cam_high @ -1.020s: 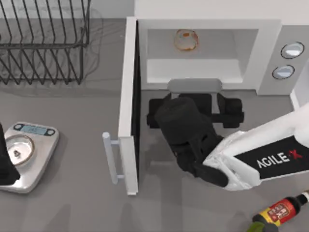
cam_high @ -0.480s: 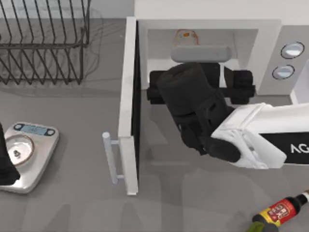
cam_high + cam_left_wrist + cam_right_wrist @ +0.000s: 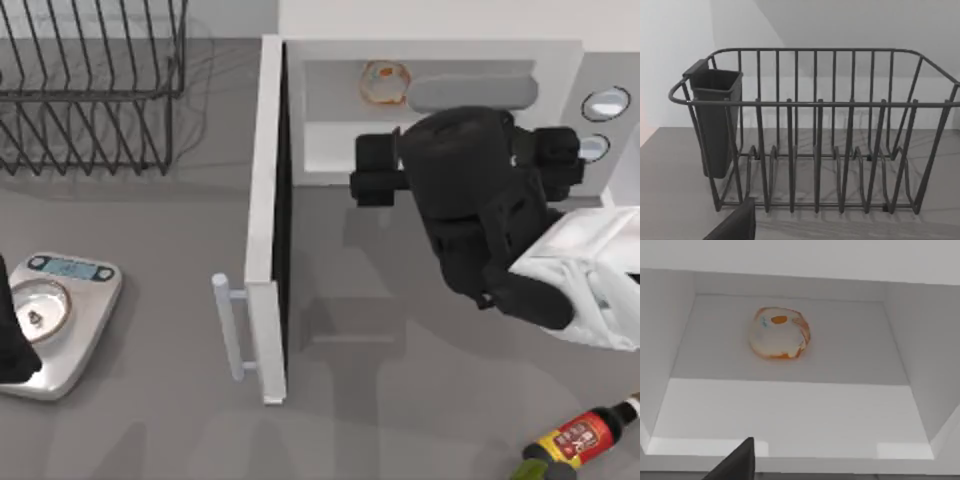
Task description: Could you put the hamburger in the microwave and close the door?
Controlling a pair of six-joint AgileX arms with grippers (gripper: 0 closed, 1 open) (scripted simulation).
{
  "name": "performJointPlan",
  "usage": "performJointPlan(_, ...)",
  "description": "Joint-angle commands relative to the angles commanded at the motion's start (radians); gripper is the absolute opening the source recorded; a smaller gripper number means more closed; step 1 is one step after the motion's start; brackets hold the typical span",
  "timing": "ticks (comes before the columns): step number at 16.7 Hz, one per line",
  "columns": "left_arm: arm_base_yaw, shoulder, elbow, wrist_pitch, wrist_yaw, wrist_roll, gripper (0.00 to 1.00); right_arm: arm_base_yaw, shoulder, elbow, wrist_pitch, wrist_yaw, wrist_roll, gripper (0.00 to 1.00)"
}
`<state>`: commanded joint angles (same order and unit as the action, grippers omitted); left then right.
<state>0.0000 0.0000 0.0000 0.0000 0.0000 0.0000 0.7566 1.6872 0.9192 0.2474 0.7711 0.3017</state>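
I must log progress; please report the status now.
Right gripper at microwave mouth. Hamburger rests inside cavity. Door wide open. Left arm parked by scale.

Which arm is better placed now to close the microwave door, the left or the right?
Probably the left. The door stands open toward the table's left, and the left arm is parked on that side by the scale. The right gripper is at the microwave opening, hamburger inside.
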Motion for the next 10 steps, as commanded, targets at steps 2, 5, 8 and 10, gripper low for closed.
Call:
performJointPlan(2,0.0,0.0,0.0,0.0,0.0,0.0,1.0,-0.057,-0.137,-0.079,-0.016,-0.072,-0.049,1.0)
performJointPlan(5,0.0,0.0,0.0,0.0,0.0,0.0,1.0,-0.168,-0.418,-0.226,-0.048,-0.205,-0.128,1.0)
performJointPlan(8,0.0,0.0,0.0,0.0,0.0,0.0,1.0,-0.303,-0.76,-0.397,-0.09,-0.353,-0.201,1.0)
performJointPlan(10,0.0,0.0,0.0,0.0,0.0,0.0,1.0,-0.4,-0.992,-0.515,-0.121,-0.453,-0.24,1.0)
